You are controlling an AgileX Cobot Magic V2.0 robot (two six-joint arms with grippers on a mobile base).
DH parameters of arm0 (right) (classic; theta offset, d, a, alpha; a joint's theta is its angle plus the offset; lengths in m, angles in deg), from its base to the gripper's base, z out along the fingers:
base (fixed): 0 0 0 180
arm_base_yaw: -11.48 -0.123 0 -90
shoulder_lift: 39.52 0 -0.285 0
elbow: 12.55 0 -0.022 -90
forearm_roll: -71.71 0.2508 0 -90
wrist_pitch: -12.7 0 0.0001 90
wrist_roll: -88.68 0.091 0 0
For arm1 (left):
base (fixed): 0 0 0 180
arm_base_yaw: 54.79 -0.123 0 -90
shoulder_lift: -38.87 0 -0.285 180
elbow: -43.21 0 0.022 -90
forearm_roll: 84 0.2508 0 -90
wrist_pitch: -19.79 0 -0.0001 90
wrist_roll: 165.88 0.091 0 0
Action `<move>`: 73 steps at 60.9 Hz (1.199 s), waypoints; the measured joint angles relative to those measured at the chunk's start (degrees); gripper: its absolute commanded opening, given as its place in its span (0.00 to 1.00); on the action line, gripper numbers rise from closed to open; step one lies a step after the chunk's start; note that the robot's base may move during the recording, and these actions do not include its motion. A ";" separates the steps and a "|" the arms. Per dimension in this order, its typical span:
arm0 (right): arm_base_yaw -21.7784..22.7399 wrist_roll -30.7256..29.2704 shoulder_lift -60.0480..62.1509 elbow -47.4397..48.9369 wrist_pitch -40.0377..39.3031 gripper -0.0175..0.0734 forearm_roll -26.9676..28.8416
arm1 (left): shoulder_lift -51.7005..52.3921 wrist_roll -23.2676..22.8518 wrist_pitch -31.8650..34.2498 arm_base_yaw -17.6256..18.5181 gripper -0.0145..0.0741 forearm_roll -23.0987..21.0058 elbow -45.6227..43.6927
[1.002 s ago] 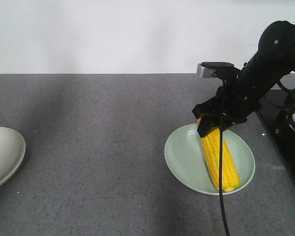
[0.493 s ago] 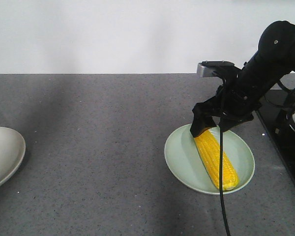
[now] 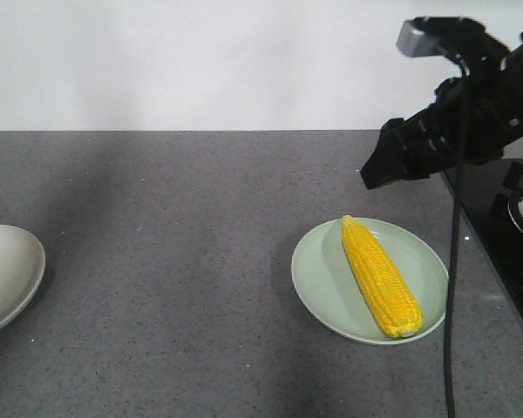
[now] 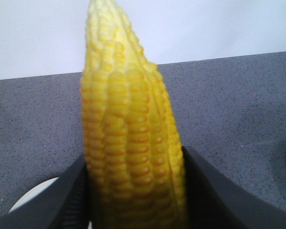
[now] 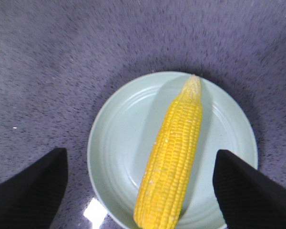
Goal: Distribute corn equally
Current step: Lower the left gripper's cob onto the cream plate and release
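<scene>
One cob of corn point(image 3: 381, 276) lies flat on the pale green plate point(image 3: 318, 280) on the grey desk point(image 3: 174, 261), tip pointing away. The right claw point(image 5: 138, 191) hangs above it, spread wide and empty. The left claw point(image 4: 136, 191) is pinching a second cob point(image 4: 128, 143) by its lower body, tip upward; a white plate point(image 3: 4, 274) sits at the far left. Judgement: the cobs are rigid, moderately heavy and round, liable to roll; grip across the thick mid-section.
</scene>
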 measured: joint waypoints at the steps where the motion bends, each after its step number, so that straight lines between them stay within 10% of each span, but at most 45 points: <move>1: 0.00 0.00 1.06 0.00 0.07 0.84 0.00 | 0.00 0.00 -0.11 0.00 0.23 0.07 0.00; 73: 0.00 -0.64 12.66 0.00 0.30 0.84 0.05 | -26.94 -4.31 -14.15 -0.45 0.23 21.80 0.00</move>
